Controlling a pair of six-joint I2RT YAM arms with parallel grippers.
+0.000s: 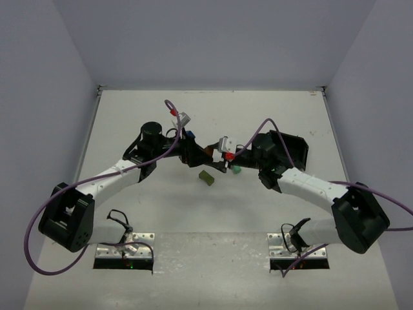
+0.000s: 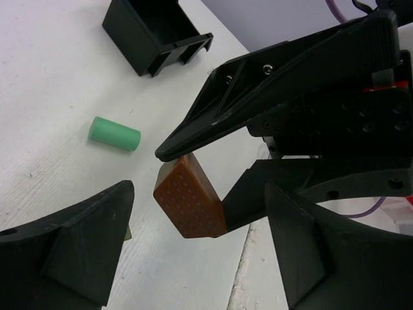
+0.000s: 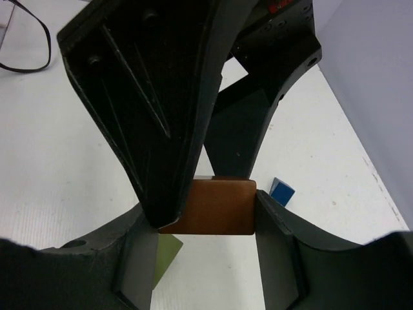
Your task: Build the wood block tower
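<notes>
My right gripper (image 3: 206,223) is shut on the brown-orange block (image 3: 216,206) and holds it above the table. My left gripper (image 2: 199,216) is open, and its fingers straddle the same block (image 2: 190,201) without closing on it. In the top view the two grippers meet at mid-table around the block (image 1: 208,154). The olive block (image 1: 206,177) lies just in front of them and also shows in the right wrist view (image 3: 165,255). The mint-green cylinder (image 2: 115,134) lies on its side on the table (image 1: 235,169). The blue block (image 3: 282,190) lies behind the grippers. No blocks are stacked.
A black square tray (image 1: 289,150) stands right of centre beside the right arm, and it also shows in the left wrist view (image 2: 155,32). Purple cables loop over both arms. Metal base plates (image 1: 126,248) sit at the near edge. Walls enclose the table.
</notes>
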